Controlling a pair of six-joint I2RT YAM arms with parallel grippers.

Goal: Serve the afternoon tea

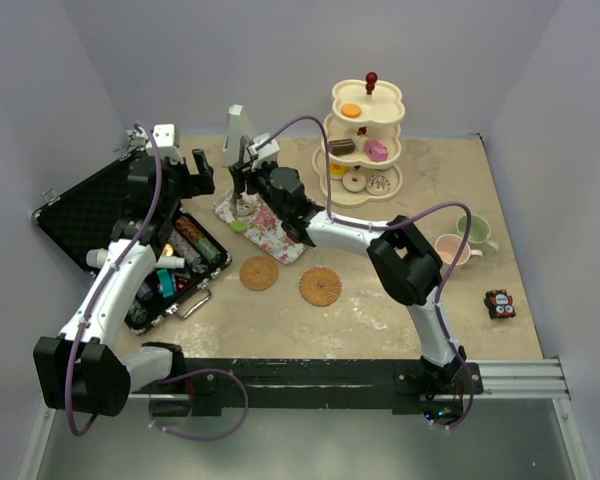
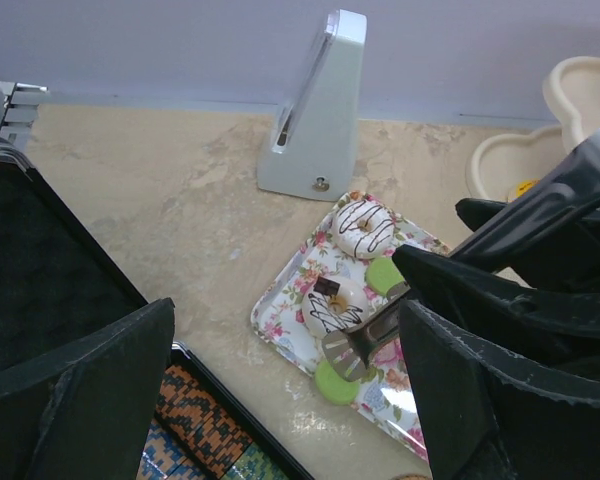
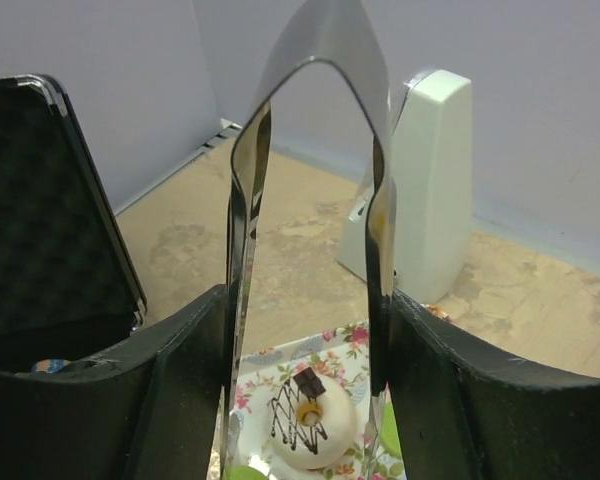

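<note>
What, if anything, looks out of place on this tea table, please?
The two woven coasters lie bare mid-table, while the pink mug and green mug sit far right, off them. A small black object lies alone near the right edge.

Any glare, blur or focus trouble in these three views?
Top external: even light, soft shadows, sharp throughout. Left wrist: its own fingers loom dark and soft in the foreground, and there is a small glint on the tray's near rim. Right wrist: the shiny tongs mirror the room in bright streaks, and the donut below is slightly soft.
</note>
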